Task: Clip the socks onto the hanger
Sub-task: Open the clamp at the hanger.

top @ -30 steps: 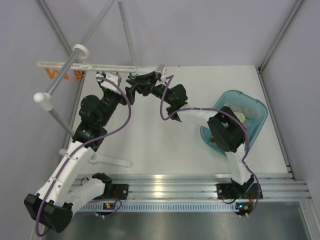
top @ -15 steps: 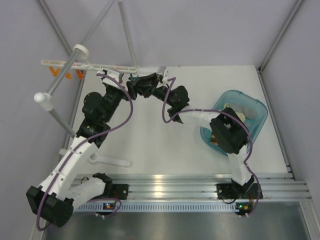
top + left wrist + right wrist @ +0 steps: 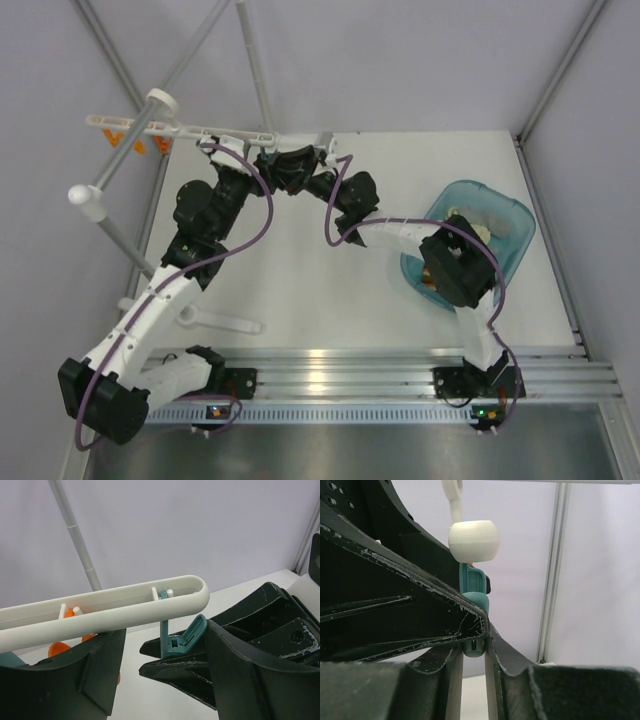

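Note:
The hanger (image 3: 185,128), a thin white bar (image 3: 100,610), hangs at the back left with orange clips (image 3: 115,141) under its left part. A teal clip (image 3: 180,639) dangles near its rounded right end. My right gripper (image 3: 283,163) is shut on that teal clip (image 3: 473,647), its fingers pinching the clip's lower part just below the bar's end (image 3: 473,541). My left gripper (image 3: 162,647) stands open below the bar, its wide jaws straddling the clip and the right gripper's finger. The socks (image 3: 470,228) lie in the teal basin, mostly hidden by the right arm.
The teal basin (image 3: 505,212) sits at the right of the table. Two thick grey-white poles with round caps (image 3: 160,100) (image 3: 82,195) cross at the left, carrying the hanger. A white stand piece (image 3: 220,322) lies near the front left. Metal frame posts (image 3: 255,70) rise behind.
My left arm has swung right and forward under the bar, and its jaws have narrowed somewhat. The hanger has shifted slightly to the right. The right gripper stays on the teal clip.

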Controlling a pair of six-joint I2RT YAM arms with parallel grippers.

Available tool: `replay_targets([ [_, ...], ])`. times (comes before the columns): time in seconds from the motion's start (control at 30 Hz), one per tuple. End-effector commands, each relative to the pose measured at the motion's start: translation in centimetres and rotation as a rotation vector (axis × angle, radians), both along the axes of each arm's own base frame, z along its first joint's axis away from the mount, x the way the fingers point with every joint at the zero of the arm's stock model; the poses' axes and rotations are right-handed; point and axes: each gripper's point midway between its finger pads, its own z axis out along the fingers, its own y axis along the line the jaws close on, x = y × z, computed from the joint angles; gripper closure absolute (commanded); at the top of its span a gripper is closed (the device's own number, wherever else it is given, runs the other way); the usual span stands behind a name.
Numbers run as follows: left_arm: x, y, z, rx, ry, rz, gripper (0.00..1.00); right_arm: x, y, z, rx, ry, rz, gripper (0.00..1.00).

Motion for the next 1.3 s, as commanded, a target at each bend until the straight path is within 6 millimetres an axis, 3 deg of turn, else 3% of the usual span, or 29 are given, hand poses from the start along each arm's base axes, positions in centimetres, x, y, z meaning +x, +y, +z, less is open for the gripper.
replay_targets([
  [0.0, -1.0, 0.8, 5.9, -0.1, -0.173, 0.02, 0.31, -3.6, -0.8, 4.6, 0.076, -0.106, 0.047, 1.0],
  [0.17, -1.7, 0.8, 6.6, -0.126, -0.214, 0.002, 0.32, -3.3, -0.7, 4.2, 0.068, -0.092, 0.046, 1.0],
  [0.3, -2.0, 0.6, 6.9, -0.143, -0.227, -0.013, 0.46, -3.4, -0.6, 4.0, 0.063, -0.093, 0.048, 1.0],
  [0.4, -1.9, 0.8, 7.1, -0.16, -0.225, -0.003, 0.6, -3.4, -0.6, 3.9, 0.059, -0.091, 0.048, 1.0],
  [0.43, -1.8, 0.8, 7.1, -0.161, -0.223, -0.003, 0.72, -3.4, -0.6, 3.8, 0.056, -0.09, 0.049, 1.0],
  [0.53, -1.8, 0.9, 7.0, -0.172, -0.215, -0.002, 0.88, -3.5, -0.5, 3.5, 0.048, -0.09, 0.053, 1.0],
  [0.57, -1.8, 0.8, 6.8, -0.17, -0.211, -0.003, 1.0, -3.6, -0.5, 3.4, 0.046, -0.088, 0.054, 1.0],
  [0.6, -1.9, 0.8, 6.9, -0.176, -0.209, -0.007, 1.0, -3.4, -0.5, 3.3, 0.042, -0.083, 0.051, 0.98],
  [0.63, -1.8, 0.7, 6.6, -0.174, -0.197, -0.008, 1.0, -3.3, -0.6, 3.3, 0.039, -0.078, 0.052, 0.92],
  [0.67, -1.8, 0.7, 6.6, -0.175, -0.193, -0.01, 1.0, -3.1, -0.7, 2.9, 0.03, -0.067, 0.05, 0.75],
  [0.73, -1.9, 0.6, 6.4, -0.168, -0.184, -0.018, 1.0, -2.9, -1.0, 2.5, 0.014, -0.065, 0.05, 0.59],
  [0.77, -1.9, 0.6, 6.2, -0.164, -0.175, -0.017, 1.0, -2.6, -1.6, 2.3, 0.002, -0.061, 0.043, 0.43],
  [0.83, -1.9, 0.6, 6.1, -0.163, -0.171, -0.014, 1.0, -2.8, -2.5, 2.5, -0.016, -0.072, 0.047, 0.32],
  [0.9, -1.8, 0.8, 5.8, -0.164, -0.163, -0.003, 1.0, -2.0, -3.8, 1.3, -0.056, -0.055, 0.029, 0.26],
  [0.93, -1.9, 0.9, 5.8, -0.163, -0.161, -0.002, 1.0, -2.3, -4.6, 1.7, -0.078, -0.056, 0.035, 0.25],
  [1.0, -1.9, 0.9, 5.4, -0.158, -0.15, -0.002, 1.0, -1.0, -6.3, 0.0, -0.144, -0.015, 0.014, 0.22],
  [1.03, -1.9, 0.9, 5.3, -0.155, -0.148, -0.002, 1.0, -1.4, -7.2, 0.6, -0.167, -0.024, 0.025, 0.2],
  [1.07, -2.0, 0.9, 5.4, -0.158, -0.15, -0.001, 1.0, -0.1, -8.2, -1.7, -0.247, 0.065, 0.013, 0.12],
  [1.13, -1.9, 0.9, 5.1, -0.153, -0.14, -0.002, 1.0, 0.3, -10.6, -1.9, -0.332, 0.086, 0.011, 0.04],
  [1.2, -1.8, 0.8, 4.9, -0.15, -0.132, -0.002, 1.0, 1.2, -12.5, -5.5, -0.497, 0.228, -0.028, 0.0],
  [1.27, -1.8, 0.8, 4.6, -0.146, -0.125, -0.003, 1.0, 2.0, -15.3, -5.1, -0.595, 0.237, -0.117, 0.0],
])
